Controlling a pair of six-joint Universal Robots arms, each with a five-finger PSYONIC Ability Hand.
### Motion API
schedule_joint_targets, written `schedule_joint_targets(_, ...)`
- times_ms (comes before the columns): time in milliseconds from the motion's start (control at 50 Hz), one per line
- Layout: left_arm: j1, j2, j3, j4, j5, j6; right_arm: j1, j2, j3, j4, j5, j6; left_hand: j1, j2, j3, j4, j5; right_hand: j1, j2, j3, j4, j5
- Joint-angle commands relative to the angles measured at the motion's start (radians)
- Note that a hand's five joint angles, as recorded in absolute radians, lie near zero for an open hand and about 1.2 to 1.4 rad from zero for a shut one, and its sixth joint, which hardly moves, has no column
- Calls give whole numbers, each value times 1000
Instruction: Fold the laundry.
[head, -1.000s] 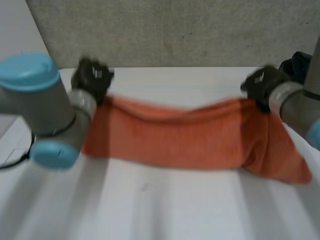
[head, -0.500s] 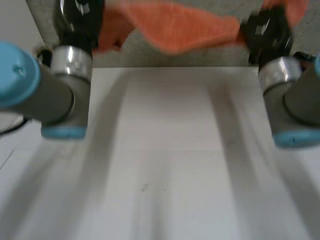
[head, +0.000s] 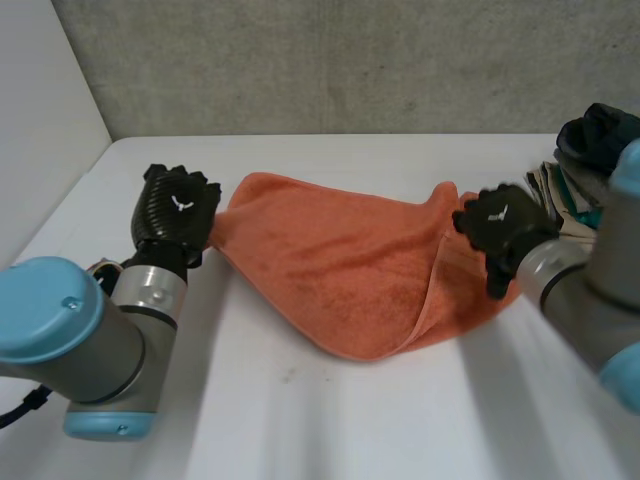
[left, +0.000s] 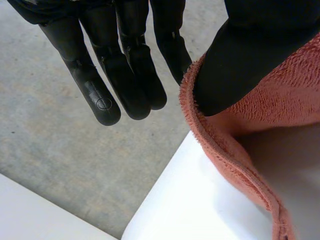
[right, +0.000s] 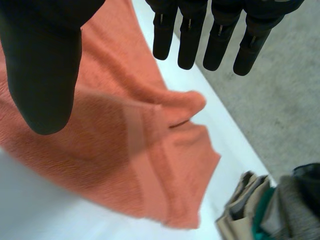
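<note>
An orange towel (head: 340, 260) lies spread on the white table (head: 350, 420), its right part doubled over in a loose fold. My left hand (head: 175, 205) is at the towel's left corner. In the left wrist view its thumb (left: 240, 60) presses the towel's hemmed edge (left: 225, 155) against the nearest of the fingers (left: 125, 85), which are straight. My right hand (head: 500, 230) hovers over the towel's right end. In the right wrist view its fingers (right: 200, 35) are straight and spread from the thumb (right: 45, 75), with the towel (right: 115, 145) lying free below the palm.
A pile of other clothes (head: 585, 165), dark, beige and teal, sits at the table's far right, close to the towel's end (right: 270, 210). A grey wall (head: 350, 60) runs along the table's back edge.
Both hands swung the towel up high and brought it back down onto the table. The right hand has let go of its corner and opened; the left still holds its corner.
</note>
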Motion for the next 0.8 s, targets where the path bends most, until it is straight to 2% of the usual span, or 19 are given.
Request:
schedule_joint_targets(20,14,84,-56,-2,2,-1,-87,11,-180,157,-206,-120,246,197,202,195,244,-46,-39,-1,15,43)
schedule_joint_targets(100,12,104,-78,-2,7,-1,-110,121,-272,159,-327,-179,246,197,202,195,244,-28,-22,17,33,61)
schedule_joint_targets(200,9,111,-90,-2,27,-1,-113,249,-372,153,-392,-245,246,197,202,195,244,-10,-4,34,50,79)
schedule_joint_targets(380,9,109,-92,-2,33,-2,-122,497,-541,153,-389,-325,246,197,202,195,244,148,154,193,209,237)
schedule_joint_targets(640,17,108,-92,-2,33,-2,-150,652,-654,151,-400,-371,246,197,202,195,244,210,216,255,270,299)
schedule_joint_targets(680,18,108,-92,-2,33,-2,-151,669,-668,150,-401,-370,246,197,202,195,244,283,289,328,343,372)
schedule_joint_targets(720,18,108,-90,-2,33,-2,-151,680,-688,150,-398,-374,246,197,202,195,244,821,827,865,881,909)
schedule_joint_targets(740,18,109,-90,-2,31,-2,-151,675,-693,146,-390,-382,246,197,202,195,244,971,977,1015,1031,1060)
schedule_joint_targets(800,20,121,-85,-11,28,-1,-147,614,-685,116,-372,-371,246,197,202,195,244,972,978,1017,1033,1061)
